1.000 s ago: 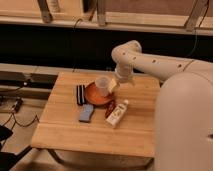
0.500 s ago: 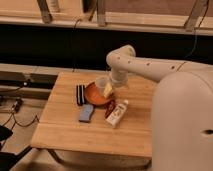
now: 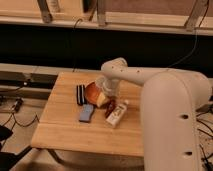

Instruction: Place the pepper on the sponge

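Note:
The pepper, small, dark red and glossy, lies on the wooden table between the orange-brown plate and the white bottle. The blue-grey sponge lies flat just left of the pepper, in front of the plate, with nothing on it. My gripper hangs low at the end of the white arm, over the plate's right edge and just above and behind the pepper. It hides part of the plate.
A narrow black block with pale stripes stands left of the plate. The white bottle lies on its side right of the pepper. The robot's large white body fills the right side. Cables trail on the floor at left.
The arm has swung left and come down, from above the table's back right part to low over the plate's right edge by the pepper. The objects on the table have not moved.

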